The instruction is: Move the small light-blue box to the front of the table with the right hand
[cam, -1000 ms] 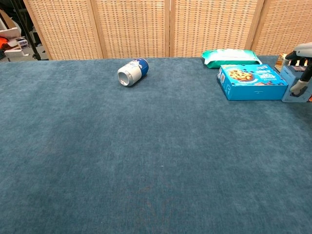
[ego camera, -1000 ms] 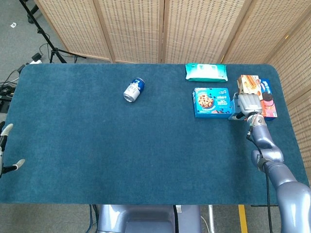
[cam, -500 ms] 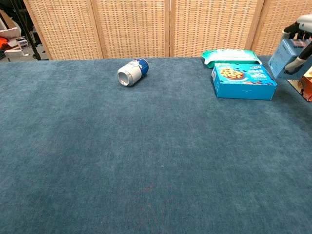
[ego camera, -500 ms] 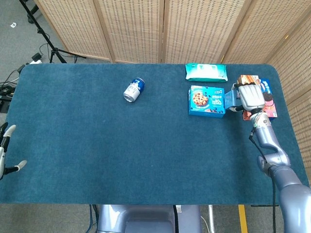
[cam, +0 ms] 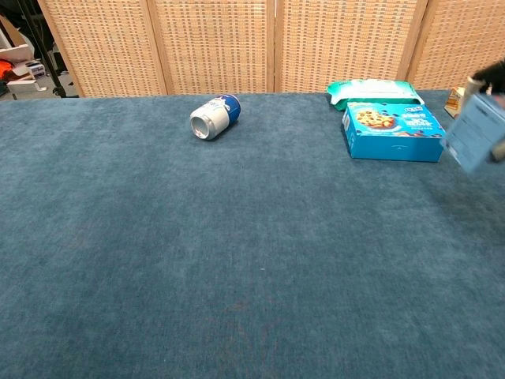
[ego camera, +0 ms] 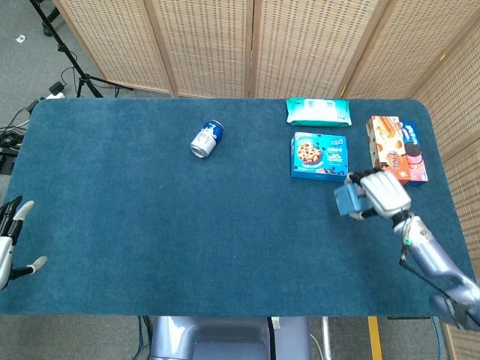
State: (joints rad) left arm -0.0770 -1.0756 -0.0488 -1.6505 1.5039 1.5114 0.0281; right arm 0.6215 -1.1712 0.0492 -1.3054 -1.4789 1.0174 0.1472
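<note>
My right hand (ego camera: 382,193) grips the small light-blue box (ego camera: 347,199) and holds it lifted above the table, in front of the blue cookie box (ego camera: 319,156). In the chest view the small box (cam: 475,133) shows tilted at the right edge, with only a bit of the right hand (cam: 494,79) above it. My left hand (ego camera: 10,241) hangs off the table's front left corner with fingers spread and nothing in it.
A blue and white can (ego camera: 207,139) lies on its side at the back middle. A green wipes pack (ego camera: 318,112) sits behind the cookie box, and a snack box pair (ego camera: 396,149) lies at the right edge. Blue cloth covers the table (ego camera: 150,225).
The right hand has carried the small light-blue box from beside the cookie box toward the front of the table. The left hand has shifted slightly.
</note>
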